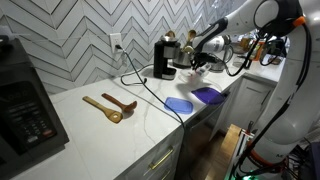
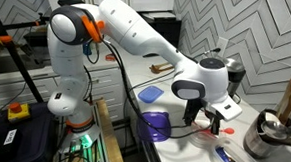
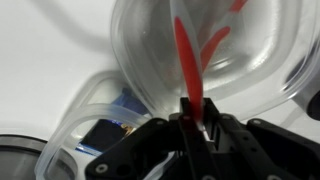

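Observation:
My gripper is shut on the thin handle of a red utensil. The utensil reaches into a clear bowl just beyond the jaws in the wrist view. In both exterior views the gripper hangs low over the white counter near the coffee maker. A bit of the red utensil shows beside the fingers. A purple flat lid lies close by at the counter's edge.
A blue flat lid or cloth lies by the purple lid. Two wooden spoons lie further along the counter. A metal pot and a blue utensil are near the gripper. A black appliance stands at the counter's end.

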You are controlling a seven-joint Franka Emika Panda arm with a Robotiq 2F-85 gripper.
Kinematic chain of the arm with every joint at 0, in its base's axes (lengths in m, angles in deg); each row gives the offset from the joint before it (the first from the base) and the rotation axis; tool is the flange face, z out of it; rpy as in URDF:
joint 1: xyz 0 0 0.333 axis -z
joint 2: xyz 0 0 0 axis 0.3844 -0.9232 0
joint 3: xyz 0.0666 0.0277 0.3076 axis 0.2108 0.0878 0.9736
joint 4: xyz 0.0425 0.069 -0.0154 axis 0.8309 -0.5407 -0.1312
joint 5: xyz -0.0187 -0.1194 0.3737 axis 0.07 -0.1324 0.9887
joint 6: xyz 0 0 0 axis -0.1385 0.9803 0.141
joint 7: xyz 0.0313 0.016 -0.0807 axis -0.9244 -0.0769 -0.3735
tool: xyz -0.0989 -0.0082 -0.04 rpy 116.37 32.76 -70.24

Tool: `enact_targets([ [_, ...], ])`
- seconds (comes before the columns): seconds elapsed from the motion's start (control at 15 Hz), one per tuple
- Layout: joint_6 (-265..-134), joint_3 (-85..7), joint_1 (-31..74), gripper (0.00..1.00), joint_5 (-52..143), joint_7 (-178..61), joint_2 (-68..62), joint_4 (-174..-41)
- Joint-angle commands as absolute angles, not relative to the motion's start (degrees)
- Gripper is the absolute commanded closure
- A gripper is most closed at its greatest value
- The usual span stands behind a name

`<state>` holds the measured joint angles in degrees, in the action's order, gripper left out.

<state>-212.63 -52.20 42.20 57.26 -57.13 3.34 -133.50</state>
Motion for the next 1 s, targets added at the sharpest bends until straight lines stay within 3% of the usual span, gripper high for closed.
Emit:
enact_targets([
  [0.0, -207.2, -52.9, 41.2, 0.96, 57.2, -49.7, 4.1, -132.2],
  [0.93, -195.2, -53.0, 40.9, 0.96, 64.0, -27.5, 0.4, -126.6],
])
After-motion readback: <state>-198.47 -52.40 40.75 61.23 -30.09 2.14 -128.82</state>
